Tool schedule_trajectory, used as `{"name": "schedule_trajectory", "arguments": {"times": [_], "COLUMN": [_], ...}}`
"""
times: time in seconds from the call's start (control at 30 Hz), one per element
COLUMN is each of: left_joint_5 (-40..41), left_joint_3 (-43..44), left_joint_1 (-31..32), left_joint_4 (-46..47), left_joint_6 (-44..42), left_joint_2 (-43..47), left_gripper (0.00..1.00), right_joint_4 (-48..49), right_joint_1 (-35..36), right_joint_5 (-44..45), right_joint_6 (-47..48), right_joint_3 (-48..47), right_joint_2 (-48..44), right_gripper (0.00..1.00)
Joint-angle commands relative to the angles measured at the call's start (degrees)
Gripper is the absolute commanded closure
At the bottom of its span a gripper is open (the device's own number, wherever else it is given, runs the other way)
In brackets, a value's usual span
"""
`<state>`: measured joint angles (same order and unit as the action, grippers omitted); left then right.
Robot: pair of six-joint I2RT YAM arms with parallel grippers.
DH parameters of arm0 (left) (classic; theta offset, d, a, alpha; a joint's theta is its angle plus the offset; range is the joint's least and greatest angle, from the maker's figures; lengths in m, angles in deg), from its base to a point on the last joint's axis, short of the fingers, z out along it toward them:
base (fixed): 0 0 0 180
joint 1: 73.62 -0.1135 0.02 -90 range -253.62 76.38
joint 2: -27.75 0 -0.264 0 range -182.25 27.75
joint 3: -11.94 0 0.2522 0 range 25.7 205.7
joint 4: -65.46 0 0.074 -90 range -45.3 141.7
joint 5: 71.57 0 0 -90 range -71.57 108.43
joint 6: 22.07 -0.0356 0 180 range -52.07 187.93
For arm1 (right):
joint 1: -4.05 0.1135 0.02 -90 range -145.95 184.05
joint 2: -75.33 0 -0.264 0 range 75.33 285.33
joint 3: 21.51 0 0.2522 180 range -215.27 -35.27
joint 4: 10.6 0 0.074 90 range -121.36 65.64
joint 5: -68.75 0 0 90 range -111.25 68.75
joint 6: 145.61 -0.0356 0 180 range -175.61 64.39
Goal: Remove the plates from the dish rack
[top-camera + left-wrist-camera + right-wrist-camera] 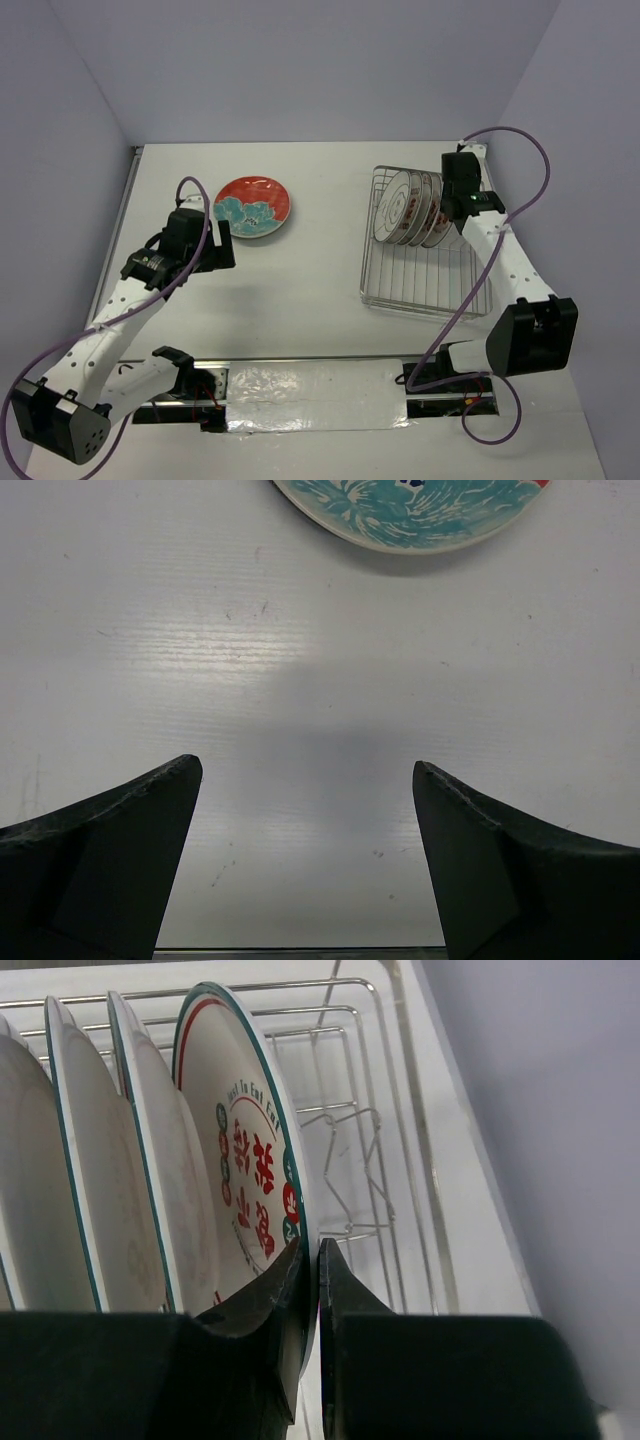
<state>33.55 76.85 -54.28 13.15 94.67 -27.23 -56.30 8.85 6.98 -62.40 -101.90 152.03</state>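
we clamp our right gripper point(312, 1252) on the end plate point(245, 1150) to lift it off the dish rack point(372, 1118), left gripper point(305, 765) wide open, empty.

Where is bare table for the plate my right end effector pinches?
Widest bare patch: the table between the red plate and the dish rack. Also bare: the strip between that plate and the open left end effector. Crowded: the rack's far end, white plates packed around the right end effector.
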Motion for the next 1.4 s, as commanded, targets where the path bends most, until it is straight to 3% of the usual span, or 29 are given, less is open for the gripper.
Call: {"name": "schedule_trajectory", "arguments": {"times": [0.0,0.43,0.6,0.73,0.77,0.83,0.9,0.93,1.03,1.17,1.23,1.37], "left_joint_5": [0.18,0.97,2.02,4.04,4.74,8.08,12.98,14.66,20.56,25.84,26.19,26.11], "left_joint_3": [0.70,0.70,0.79,1.05,1.14,1.49,1.75,1.93,2.37,2.63,2.37,2.02], "left_joint_1": [0.36,0.36,0.27,0.36,0.36,0.36,0.27,0.27,-0.26,-2.63,-2.90,-2.98], "left_joint_4": [1.63,1.37,1.02,0.58,0.31,-0.83,-2.31,-2.85,-4.78,-6.80,-6.63,-5.93], "left_joint_6": [-1.25,-0.90,-0.46,0.59,0.94,2.52,4.88,5.59,8.50,11.05,11.23,10.88], "left_joint_2": [1.02,1.11,1.19,1.89,2.42,3.30,5.49,7.33,10.41,16.12,17.79,19.47], "left_gripper": [0.00,0.01,0.01,0.00,0.01,0.01,0.00,0.00,0.00,0.01,0.00,0.00], "right_joint_4": [-1.01,-18.14,-19.65,-16.23,-15.87,-12.81,-8.51,-4.48,3.34,16.79,24.61,28.77], "right_joint_1": [0.74,5.30,8.55,16.28,18.82,19.20,19.20,19.20,21.73,26.75,30.08,35.36], "right_joint_5": [5.96,24.85,29.41,31.28,28.92,10.17,-3.90,-17.02,-33.79,-41.65,-42.20,-39.66], "right_joint_6": [1.42,1.51,2.04,2.31,1.52,-2.69,-7.85,-10.15,-16.93,-23.79,-27.31,-28.63], "right_joint_3": [-7.44,-26.52,-34.43,-38.83,-39.88,-39.11,-32.45,-27.38,-19.35,-0.50,4.64,9.41], "right_joint_2": [-3.41,-1.91,-4.63,-7.97,-8.85,-12.27,-16.13,-16.76,-16.07,-13.17,-11.41,-2.38], "right_gripper": [1.00,1.00,1.00,1.00,1.00,1.00,1.00,1.00,1.00,0.97,0.99,1.00]}}
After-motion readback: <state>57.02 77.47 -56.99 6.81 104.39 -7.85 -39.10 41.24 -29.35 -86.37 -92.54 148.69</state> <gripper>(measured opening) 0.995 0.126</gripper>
